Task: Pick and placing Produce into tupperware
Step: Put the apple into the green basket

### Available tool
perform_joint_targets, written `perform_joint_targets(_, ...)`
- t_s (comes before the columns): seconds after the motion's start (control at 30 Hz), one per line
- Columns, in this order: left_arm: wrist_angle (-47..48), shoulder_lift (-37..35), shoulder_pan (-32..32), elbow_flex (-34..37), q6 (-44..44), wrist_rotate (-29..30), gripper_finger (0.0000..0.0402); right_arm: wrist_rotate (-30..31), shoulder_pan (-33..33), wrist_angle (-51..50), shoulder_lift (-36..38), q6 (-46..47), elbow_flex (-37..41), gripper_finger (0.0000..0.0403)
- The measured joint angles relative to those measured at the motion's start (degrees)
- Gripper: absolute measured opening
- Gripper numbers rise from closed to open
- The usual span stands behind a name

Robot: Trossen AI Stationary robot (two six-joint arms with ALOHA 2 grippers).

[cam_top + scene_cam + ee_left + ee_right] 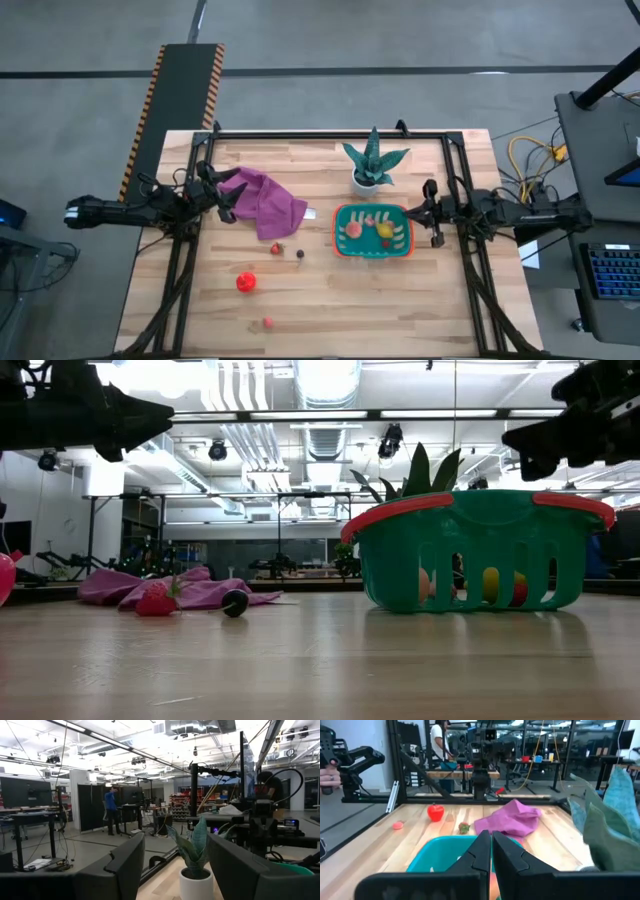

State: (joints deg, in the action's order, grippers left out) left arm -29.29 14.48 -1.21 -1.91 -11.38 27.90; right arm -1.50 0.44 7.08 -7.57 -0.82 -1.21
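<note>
The tupperware [373,246] sits on the worktop [400,310] near the potted plant [372,165], holding a few produce pieces; the right gripper [431,213] hangs beside it, fingers pressed together, empty; the left gripper [226,194] is parted over the purple cloth [268,203]; a red fruit [246,282] lies apart.

You are working in a big open robotics lab or workshop. Overhead you see bare ducts [325,400], pipes and hanging lamps under a high ceiling [150,740]. The floor [400,40] is grey concrete with a hazard-striped strip [152,110]. Beyond the wooden table [330,300] stand black frames, workbenches, shelving and loose cables, and a person [110,810] stands at a bench.
</note>
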Motion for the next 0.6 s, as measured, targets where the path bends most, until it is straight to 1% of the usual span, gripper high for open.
perform_joint_targets(0.13,-0.13,0.0,0.0,0.0,-1.62,0.0,0.0199,0.02,-0.01,-0.21,0.0,0.27,0.36,0.0008)
perform_joint_targets(0.33,-0.16,0.0,0.0,0.0,-1.44,0.0,0.0199,2.0,-0.83,-2.45,0.02,-3.81,0.44,0.0008)
perform_joint_targets(0.6,-0.08,0.0,0.0,0.0,-1.05,-0.02,0.0199,0.24,-4.18,-1.61,0.04,-4.19,0.69,0.0008)
